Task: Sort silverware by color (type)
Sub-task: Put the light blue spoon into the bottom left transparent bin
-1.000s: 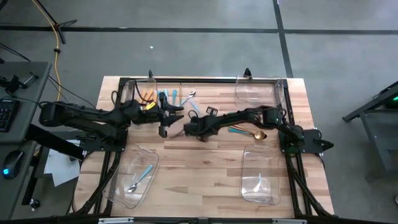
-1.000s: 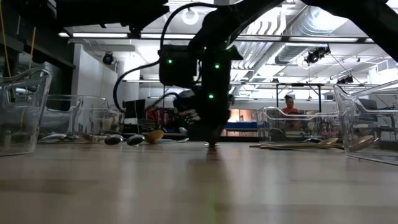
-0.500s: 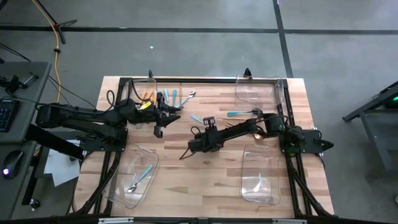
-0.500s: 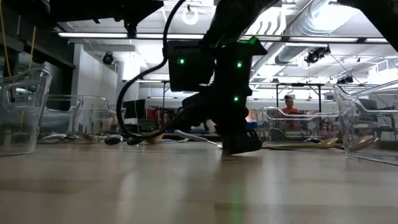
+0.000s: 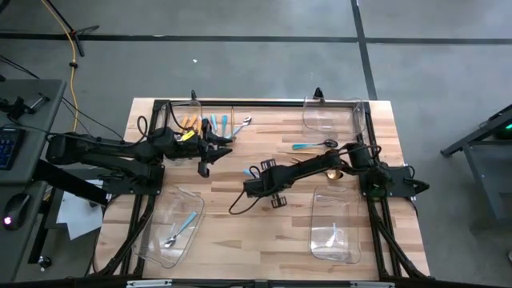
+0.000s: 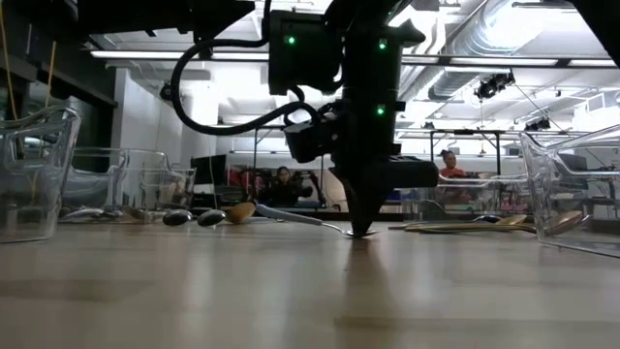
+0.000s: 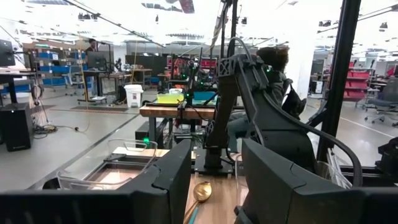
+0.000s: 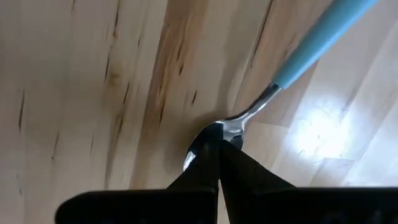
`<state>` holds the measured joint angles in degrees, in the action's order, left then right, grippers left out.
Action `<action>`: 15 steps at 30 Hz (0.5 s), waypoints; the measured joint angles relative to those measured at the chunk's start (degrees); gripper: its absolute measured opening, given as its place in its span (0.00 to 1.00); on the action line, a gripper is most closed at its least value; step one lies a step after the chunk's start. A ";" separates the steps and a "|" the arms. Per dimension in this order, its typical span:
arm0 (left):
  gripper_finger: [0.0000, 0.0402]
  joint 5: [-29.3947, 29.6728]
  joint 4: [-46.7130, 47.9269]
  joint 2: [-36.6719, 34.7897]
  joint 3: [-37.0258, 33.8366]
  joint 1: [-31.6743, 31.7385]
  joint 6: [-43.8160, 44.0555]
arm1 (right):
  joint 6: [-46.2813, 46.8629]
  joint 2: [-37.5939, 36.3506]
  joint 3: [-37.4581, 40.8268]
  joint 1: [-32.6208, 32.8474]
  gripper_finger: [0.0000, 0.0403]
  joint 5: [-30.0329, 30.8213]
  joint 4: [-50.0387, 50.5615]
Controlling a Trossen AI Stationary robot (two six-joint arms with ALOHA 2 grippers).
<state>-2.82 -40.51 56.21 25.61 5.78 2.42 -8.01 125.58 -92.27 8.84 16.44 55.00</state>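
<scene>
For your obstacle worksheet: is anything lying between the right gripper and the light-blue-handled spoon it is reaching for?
Nothing visible. The right gripper is shut, its tips already at the bowl of the light-blue-handled spoon on the bare wooden table.

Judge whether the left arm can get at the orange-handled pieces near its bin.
Probably yes: the left tool hangs open beside the orange-handled pieces, with nothing between them; the right tool works elsewhere.

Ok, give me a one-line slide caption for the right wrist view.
Right tool, shut, pinching the silver bowl end of a light-blue-handled spoon against the wooden table.
</scene>
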 joint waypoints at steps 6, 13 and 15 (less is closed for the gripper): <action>0.33 0.01 -0.01 0.00 0.00 0.00 0.54 | 0.02 -0.07 -0.02 -0.02 0.00 0.22 -0.07; 0.33 0.02 -0.02 0.00 0.00 0.00 0.52 | -0.22 -0.11 -0.07 -0.17 0.00 0.50 1.00; 0.33 0.05 0.00 0.00 0.00 0.00 0.52 | -0.23 -0.11 -0.07 -0.20 0.00 0.61 1.74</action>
<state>-2.77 -40.51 56.21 25.61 5.78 2.94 -8.23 125.47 -92.33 8.64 17.06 56.75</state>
